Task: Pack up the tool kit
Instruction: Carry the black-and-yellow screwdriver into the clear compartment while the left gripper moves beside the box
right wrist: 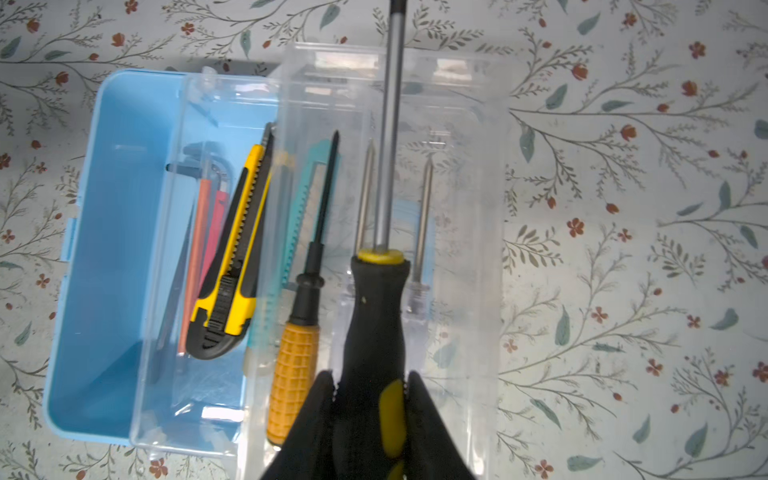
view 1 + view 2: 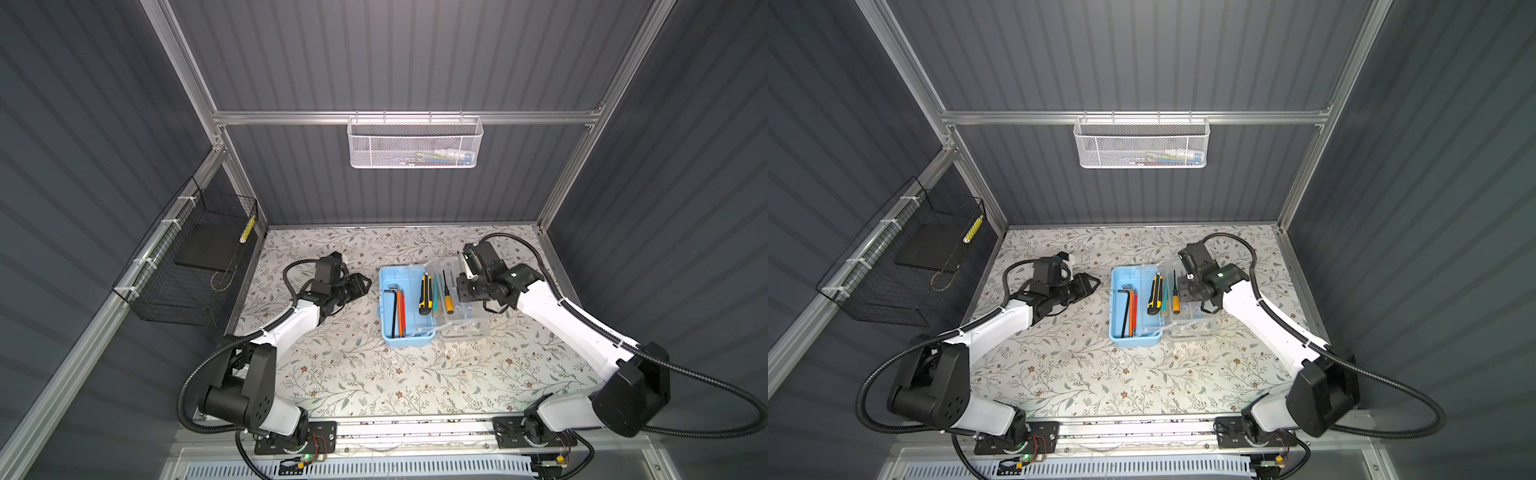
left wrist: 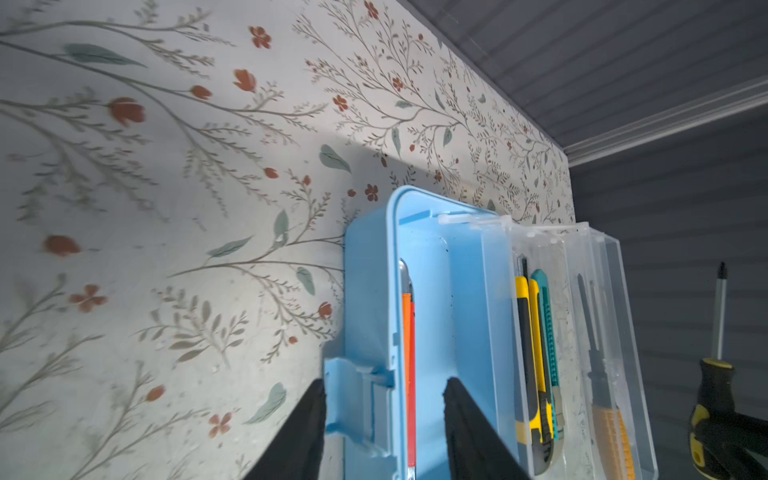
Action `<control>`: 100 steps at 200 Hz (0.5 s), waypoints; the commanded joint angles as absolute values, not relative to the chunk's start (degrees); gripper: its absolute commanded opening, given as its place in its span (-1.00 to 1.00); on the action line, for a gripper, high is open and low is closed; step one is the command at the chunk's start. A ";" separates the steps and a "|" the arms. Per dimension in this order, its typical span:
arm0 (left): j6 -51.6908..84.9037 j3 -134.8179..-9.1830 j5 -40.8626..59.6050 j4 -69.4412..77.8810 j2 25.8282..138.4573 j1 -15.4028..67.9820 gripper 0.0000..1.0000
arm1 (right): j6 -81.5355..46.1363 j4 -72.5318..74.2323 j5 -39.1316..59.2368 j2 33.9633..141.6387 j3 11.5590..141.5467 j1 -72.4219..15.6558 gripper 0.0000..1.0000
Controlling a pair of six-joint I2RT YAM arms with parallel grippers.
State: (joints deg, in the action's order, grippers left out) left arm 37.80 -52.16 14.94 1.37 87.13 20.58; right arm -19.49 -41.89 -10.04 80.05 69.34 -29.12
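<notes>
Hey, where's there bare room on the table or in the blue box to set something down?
The widest bare table lies between the blue box and the near edge. A narrower strip runs behind the box. Inside, blue floor shows between the hex keys and the yellow knife. Crowded: the clear lid, with the right gripper holding a screwdriver above it.

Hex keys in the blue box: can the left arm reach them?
Probably yes. The hex keys lie uncovered on the left side of the box, the lid is swung open to the right, and the left gripper hovers open right beside the box, nothing between.
</notes>
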 commanded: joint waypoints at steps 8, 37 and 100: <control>34.87 -57.88 13.97 1.03 91.80 23.82 -0.04 | -20.57 -41.57 -10.54 78.05 66.49 -26.79 -1.00; 34.47 -60.17 14.07 0.44 94.71 24.65 -0.04 | -20.33 -41.36 -11.22 79.07 64.94 -25.85 -1.00; 33.15 -60.56 12.12 -1.92 94.58 24.87 -0.04 | -20.04 -39.49 -11.14 80.43 62.29 -24.77 -0.86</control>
State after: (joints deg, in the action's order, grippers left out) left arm 35.05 -59.22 13.58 0.47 95.09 24.82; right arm -19.73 -40.58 -10.50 80.51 63.00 -25.15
